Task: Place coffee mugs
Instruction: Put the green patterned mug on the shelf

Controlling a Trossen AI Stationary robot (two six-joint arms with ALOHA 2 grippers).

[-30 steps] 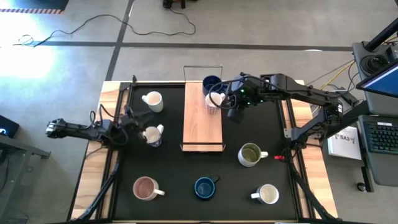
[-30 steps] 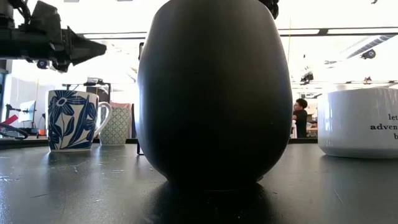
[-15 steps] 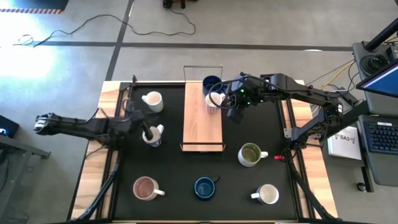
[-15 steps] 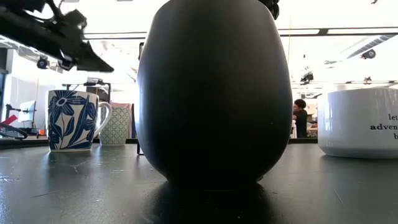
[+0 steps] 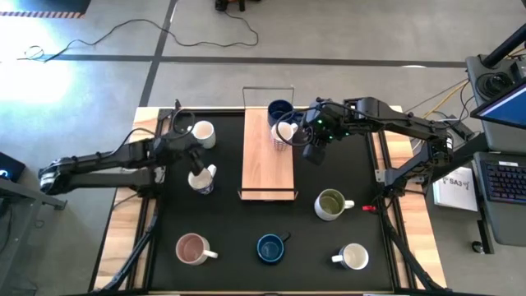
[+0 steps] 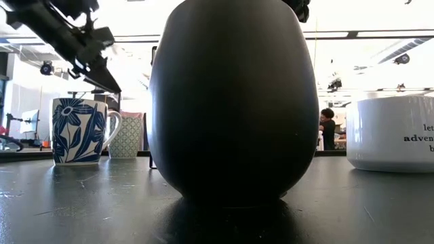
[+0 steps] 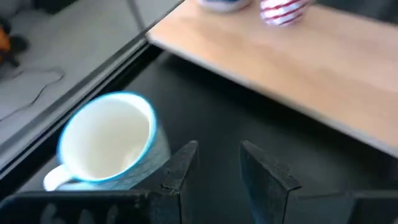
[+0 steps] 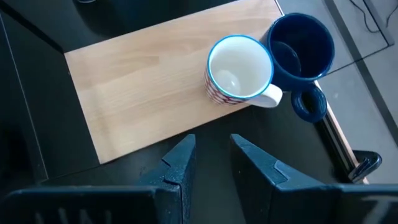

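Note:
A wooden board [image 5: 267, 160] lies mid-table. On its far end stand a dark blue mug [image 8: 301, 43] and a red-striped white mug [image 8: 239, 68]. My right gripper [image 8: 214, 165] hangs open above the board's right edge, just short of those two, nothing between its fingers. My left gripper [image 7: 221, 171] is open too, slanting down over the black mat between a patterned white mug [image 7: 109, 146] and a blue-flowered mug [image 5: 201, 179]. It touches neither. In the high view the left gripper [image 5: 196, 156] sits left of the board and the right gripper [image 5: 315, 146] right of it.
Near the front stand a pink-inside mug [image 5: 191, 248], a dark blue mug [image 5: 271, 248], a white mug [image 5: 353, 257] and an olive green mug [image 5: 331, 204]. A thin metal frame [image 5: 268, 89] rises at the board's far end. The dark mug [image 6: 234, 102] blocks most of the low view.
My left arm has swung from the table's left edge toward the board and the far side, rising. Its gripper has tipped from level to slanting down, past the blue-flowered mug, which has not moved.

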